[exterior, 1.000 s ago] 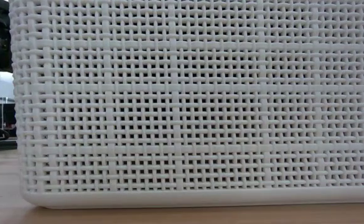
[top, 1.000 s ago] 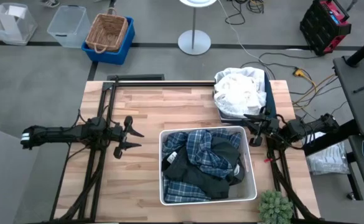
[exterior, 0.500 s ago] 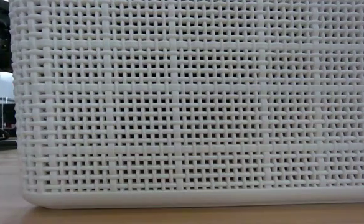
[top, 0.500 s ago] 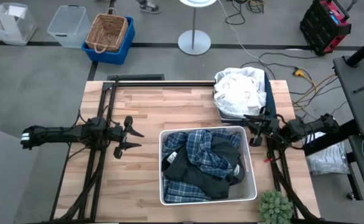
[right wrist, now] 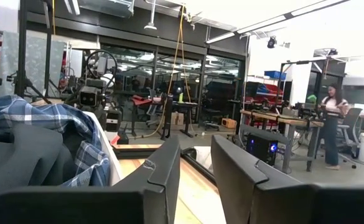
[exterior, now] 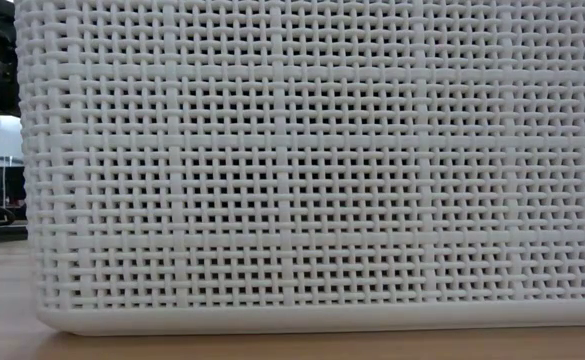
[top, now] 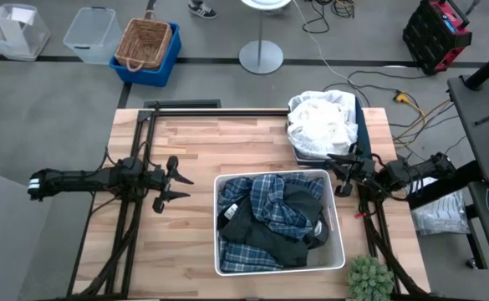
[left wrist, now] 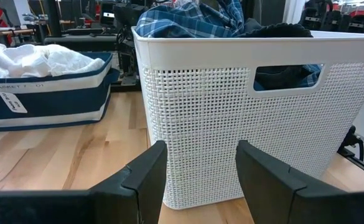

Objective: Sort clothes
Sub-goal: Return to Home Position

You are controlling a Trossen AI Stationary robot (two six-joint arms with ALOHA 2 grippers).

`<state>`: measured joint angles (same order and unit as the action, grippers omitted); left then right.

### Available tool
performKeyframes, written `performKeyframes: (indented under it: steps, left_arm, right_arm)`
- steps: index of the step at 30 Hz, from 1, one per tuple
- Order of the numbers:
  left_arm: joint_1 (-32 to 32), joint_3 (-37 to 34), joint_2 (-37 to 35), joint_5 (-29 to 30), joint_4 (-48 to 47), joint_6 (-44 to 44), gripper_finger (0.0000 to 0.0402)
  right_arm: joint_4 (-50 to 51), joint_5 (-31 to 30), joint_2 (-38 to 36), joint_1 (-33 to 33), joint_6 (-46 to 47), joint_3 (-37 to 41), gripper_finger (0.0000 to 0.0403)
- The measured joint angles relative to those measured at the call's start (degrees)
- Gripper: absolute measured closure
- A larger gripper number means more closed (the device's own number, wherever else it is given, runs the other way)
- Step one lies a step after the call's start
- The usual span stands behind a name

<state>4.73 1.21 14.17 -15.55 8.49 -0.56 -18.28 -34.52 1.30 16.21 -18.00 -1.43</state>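
Note:
The clothes lie in two bins. A white latticed bin (top: 338, 251) at the table's near middle holds blue-and-white plaid garments (top: 269, 201) and dark ones (top: 265, 238). White clothes (top: 321, 119) are heaped in a navy bin (top: 357, 125) at the far right. My left gripper (top: 177, 186) hovers open to the left of the white bin (left wrist: 244, 112), its fingers level and nothing between them. My right gripper (top: 342, 171) waits to the right of the white bin's far corner, open by a narrow gap (right wrist: 196, 174), beside the plaid cloth (right wrist: 20, 118).
The white bin's wall (exterior: 312, 160) fills the low view. A black frame (top: 144, 134) lies on the table's left part. A small plant (top: 369, 278) stands at the near right corner. On the floor beyond are a wicker basket (top: 146, 43) and a small pedestal table. A person (right wrist: 328, 124) stands far off.

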Motion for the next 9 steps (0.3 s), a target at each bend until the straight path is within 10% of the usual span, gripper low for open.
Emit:
performKeyframes:
  steps: [9]
  left_arm:
    - [0.0, 0.0, 0.0, 0.0, 0.0, 0.0, 0.0229]
  right_arm:
    - [0.0, 0.0, 0.0, 0.0, 0.0, 0.0, 0.0306]
